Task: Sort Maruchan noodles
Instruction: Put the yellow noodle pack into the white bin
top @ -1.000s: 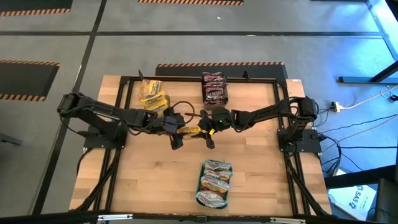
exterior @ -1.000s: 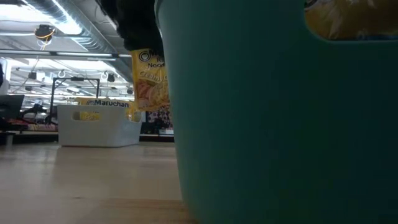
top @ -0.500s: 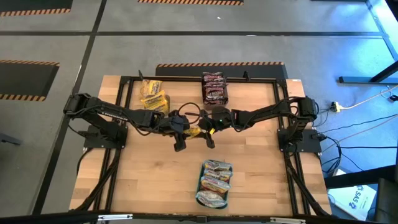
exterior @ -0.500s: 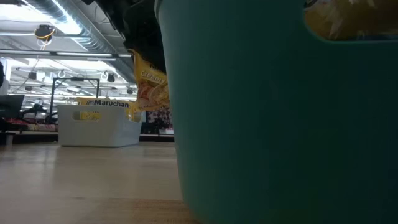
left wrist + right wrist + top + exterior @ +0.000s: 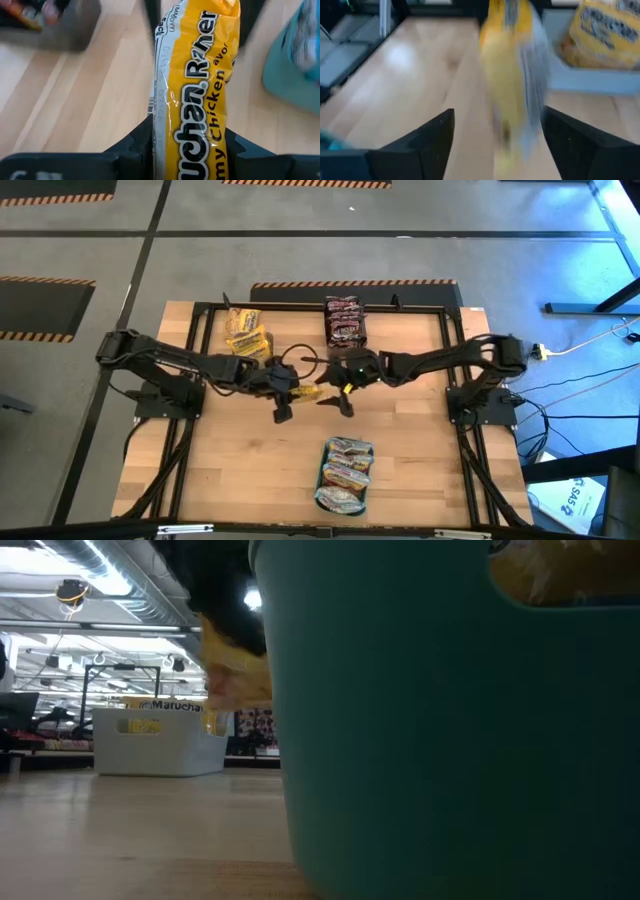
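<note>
Passing a yellow ramen packet (image 5: 307,390) mid-frame above the table: the left gripper (image 5: 287,387) pinches it while the right gripper (image 5: 341,388) stands spread, clear. Next, carrying it upper-left to the yellow pile (image 5: 243,333).

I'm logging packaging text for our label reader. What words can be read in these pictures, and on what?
"Ramen", "Chicken", partly hidden "uchan": yellow packet in the left hand.
"Maruchan": packet above the white tub, low view.
Barcode digits on the yellow packet: too small.
Packets in the high view: unreadable.
</note>
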Tool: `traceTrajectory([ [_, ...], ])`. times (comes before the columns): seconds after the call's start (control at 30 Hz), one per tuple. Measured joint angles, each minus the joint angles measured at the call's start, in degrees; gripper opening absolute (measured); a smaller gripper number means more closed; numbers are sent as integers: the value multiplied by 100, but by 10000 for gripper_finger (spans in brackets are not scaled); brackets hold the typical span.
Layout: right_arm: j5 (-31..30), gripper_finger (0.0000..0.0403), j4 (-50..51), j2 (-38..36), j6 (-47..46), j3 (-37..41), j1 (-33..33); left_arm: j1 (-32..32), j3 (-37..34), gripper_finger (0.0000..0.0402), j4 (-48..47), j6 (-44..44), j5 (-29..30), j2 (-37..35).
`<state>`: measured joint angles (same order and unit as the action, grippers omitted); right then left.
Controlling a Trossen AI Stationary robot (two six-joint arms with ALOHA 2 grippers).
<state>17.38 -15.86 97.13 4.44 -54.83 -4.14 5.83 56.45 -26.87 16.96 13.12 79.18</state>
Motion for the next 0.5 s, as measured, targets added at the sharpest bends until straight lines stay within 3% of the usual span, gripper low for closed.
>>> traceTrajectory([
  [0.23, -428, 287, 1474, -652, 188, 11, 0, 146, -2, 116, -1264, 89, 383, -1034],
  [0.5, -434, 278, 1227, -543, 199, 19, 0, -77, 0, 119, -2813, 42, 1177, -2054],
])
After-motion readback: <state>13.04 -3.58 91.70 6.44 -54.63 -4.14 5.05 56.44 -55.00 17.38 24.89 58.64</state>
